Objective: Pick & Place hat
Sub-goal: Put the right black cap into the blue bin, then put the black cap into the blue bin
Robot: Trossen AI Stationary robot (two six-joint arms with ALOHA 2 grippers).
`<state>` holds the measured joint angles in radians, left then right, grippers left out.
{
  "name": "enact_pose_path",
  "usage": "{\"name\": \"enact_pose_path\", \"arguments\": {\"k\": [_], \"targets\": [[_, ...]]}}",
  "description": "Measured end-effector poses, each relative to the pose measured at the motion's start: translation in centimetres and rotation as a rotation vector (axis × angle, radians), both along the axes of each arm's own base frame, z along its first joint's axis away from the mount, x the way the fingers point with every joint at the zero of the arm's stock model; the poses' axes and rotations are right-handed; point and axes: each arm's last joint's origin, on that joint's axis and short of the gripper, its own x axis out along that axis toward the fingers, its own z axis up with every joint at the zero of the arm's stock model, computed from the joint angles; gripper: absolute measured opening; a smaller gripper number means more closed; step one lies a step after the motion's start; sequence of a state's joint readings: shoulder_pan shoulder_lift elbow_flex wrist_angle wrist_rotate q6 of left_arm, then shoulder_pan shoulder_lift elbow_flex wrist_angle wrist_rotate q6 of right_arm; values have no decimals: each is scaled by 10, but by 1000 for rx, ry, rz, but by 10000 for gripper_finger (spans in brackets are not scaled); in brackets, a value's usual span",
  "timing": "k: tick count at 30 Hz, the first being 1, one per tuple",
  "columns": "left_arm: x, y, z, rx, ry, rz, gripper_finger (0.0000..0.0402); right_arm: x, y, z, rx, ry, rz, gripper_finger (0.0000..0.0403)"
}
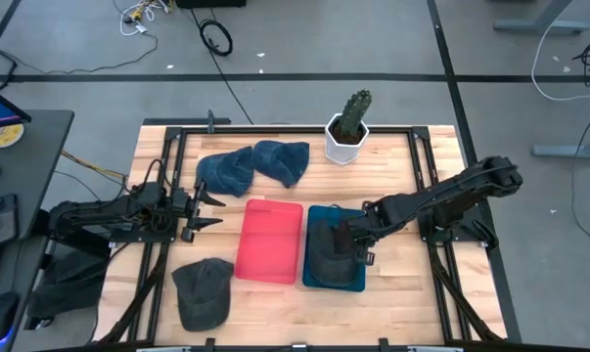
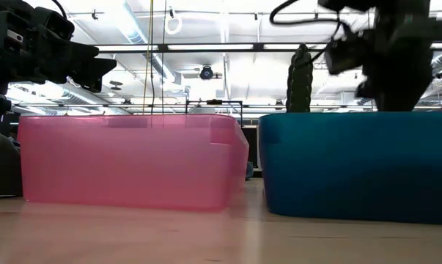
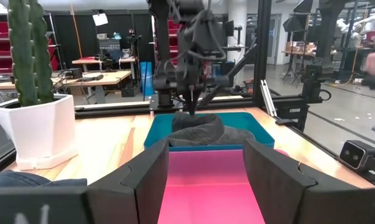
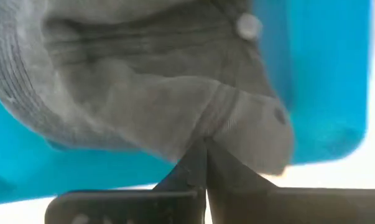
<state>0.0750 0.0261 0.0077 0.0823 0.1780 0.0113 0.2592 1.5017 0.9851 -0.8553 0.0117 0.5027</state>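
A dark grey hat (image 1: 326, 256) sits in the blue bin (image 1: 358, 282). In the left wrist view this hat (image 3: 199, 132) humps above the bin's rim (image 3: 156, 134). My right gripper (image 1: 341, 238) stands over it, pointing down, shut on its cloth. A second grey hat (image 1: 202, 290) lies flat on the table at the near left. Two blue hats (image 1: 231, 171) (image 1: 285, 159) lie at the far side. My left gripper (image 1: 204, 209) waits open at the left, level, facing the pink bin (image 1: 271, 240). My right gripper pinches a raised fold of the grey hat's crown (image 4: 219, 118) between its two fingertips (image 4: 196, 168). The fingers come from above, pointing down. The cloth rises to a peak at the fingers (image 3: 192, 111). The rest of the hat spreads below, inside the blue bin.
A cactus in a white pot (image 1: 348, 132) stands at the far edge, behind the bins. The pink bin stands right beside the blue one, on its left. Black frame rails (image 1: 431, 166) run along the table's sides.
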Motion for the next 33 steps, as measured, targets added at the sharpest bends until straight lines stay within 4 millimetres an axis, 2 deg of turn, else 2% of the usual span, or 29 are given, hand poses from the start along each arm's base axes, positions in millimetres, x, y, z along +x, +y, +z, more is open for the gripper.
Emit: {"name": "enact_pose_path", "arguments": {"k": [3,6,12,20,30,33], "targets": [[0,0,0,0,-1,0,211,4,-3,-20,70,-100,12,0],[0,0,0,0,-1,0,211,1,-9,-33,102,-103,-22,0],[0,0,0,0,-1,0,211,-9,-14,-39,84,1,-50,0],[0,0,0,0,-1,0,211,3,-12,-23,89,-60,-11,0],[0,0,0,0,-1,0,211,24,-9,15,57,-184,86,8],[0,0,0,0,-1,0,211,33,-8,25,49,-276,146,8]]}}
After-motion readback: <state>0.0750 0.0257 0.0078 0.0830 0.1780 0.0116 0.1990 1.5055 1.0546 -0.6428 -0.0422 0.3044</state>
